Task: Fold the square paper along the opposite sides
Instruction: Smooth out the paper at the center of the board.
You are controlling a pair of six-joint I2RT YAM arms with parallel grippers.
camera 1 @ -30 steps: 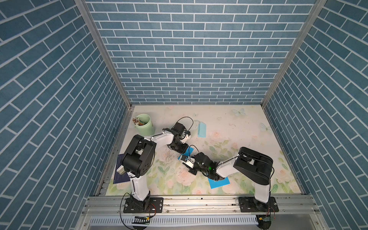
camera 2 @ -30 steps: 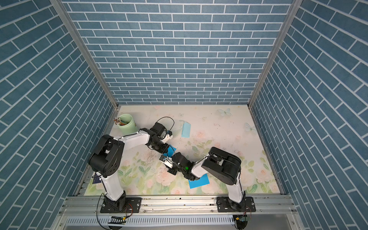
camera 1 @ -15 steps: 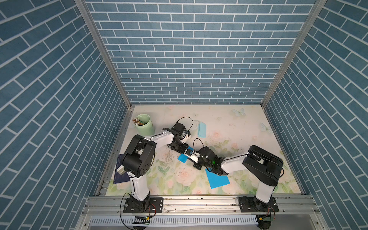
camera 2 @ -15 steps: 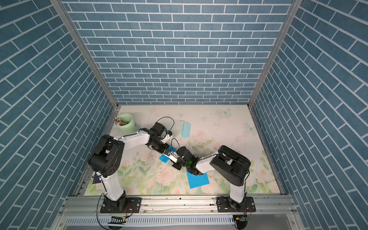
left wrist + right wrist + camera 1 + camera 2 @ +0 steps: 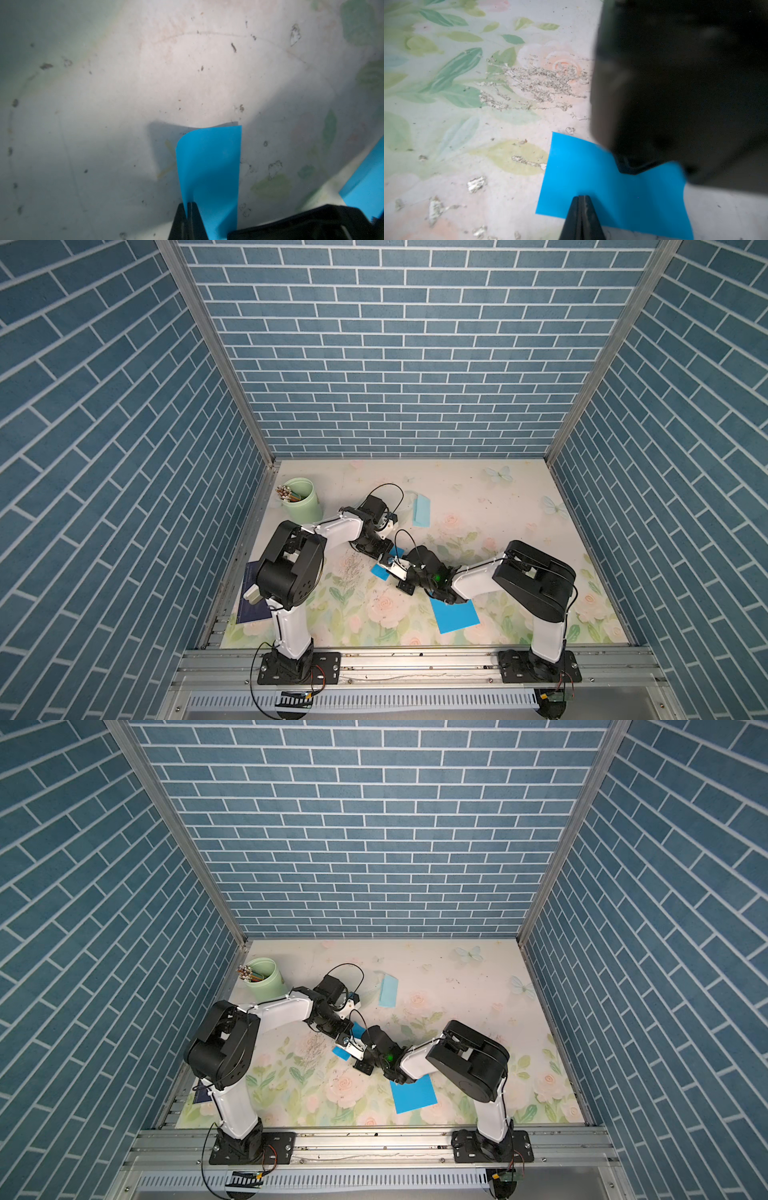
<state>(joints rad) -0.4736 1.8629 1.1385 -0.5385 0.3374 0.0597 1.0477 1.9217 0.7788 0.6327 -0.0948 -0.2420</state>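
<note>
Mid-table (image 5: 498, 497), both tools are pinched shut at the small blue paper (image 5: 209, 162). The left gripper (image 5: 187, 204) holds its curled-over edge and the right gripper (image 5: 581, 197) slides over the flat part (fold half-made, I'd say). Next, the lifted edge needs laying squarely on its opposite.

L pincer (image 5: 344, 1031) & R pincer (image 5: 353, 1052) meet mid-tabletop (image 5: 457, 986) over small blue paper (image 5: 341, 1052); bigger blue sheet (image 5: 413, 1096) by R arm (image 5: 469, 1060); green pencil cup (image 5: 264, 982) far-L corner.

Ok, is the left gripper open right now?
No, in the left wrist view the left gripper is pinched shut on a curled-up edge of the paper.
</note>
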